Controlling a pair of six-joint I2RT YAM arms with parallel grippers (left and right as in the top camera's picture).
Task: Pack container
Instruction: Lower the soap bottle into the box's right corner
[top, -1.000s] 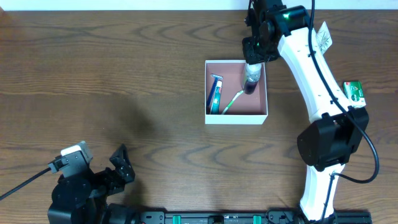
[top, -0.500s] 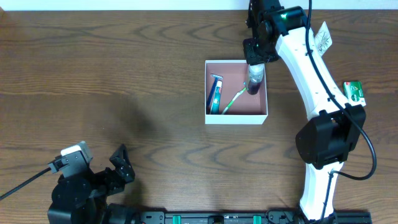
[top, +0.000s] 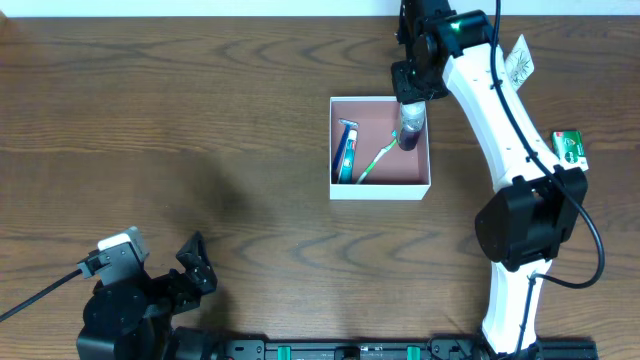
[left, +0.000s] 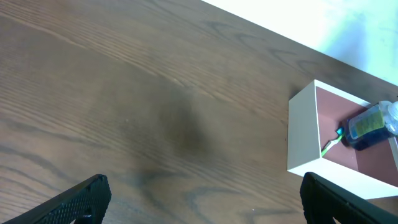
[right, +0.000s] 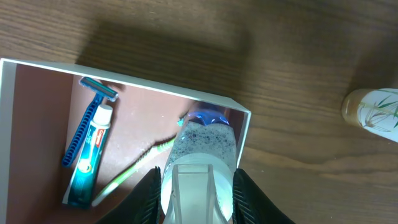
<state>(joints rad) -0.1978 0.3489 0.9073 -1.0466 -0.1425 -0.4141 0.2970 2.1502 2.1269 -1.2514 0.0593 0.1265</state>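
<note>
**Wood-grain table, bottle going into the box**

Dark wood table (top: 200, 120) fills the view, and the container (top: 380, 190) sits toward the far right of it, square, white-walled and pink-floored. Thin walls like that look light and a bit flexible. I'd say a nudge would slide it, so any hold belongs on a wall's rim. The right gripper (right: 199, 193) is clamped on a clear bottle (right: 202, 140) at its white cap end, with the bottle's base tipped down into the box's far right corner. That plastic looks stiff but slick. The left gripper (top: 195, 262) waits near the front edge, jaws spread wide, empty. A toothpaste tube (right: 84, 168), razor (right: 87, 118) and green toothbrush (right: 134, 171) lie inside.
</note>
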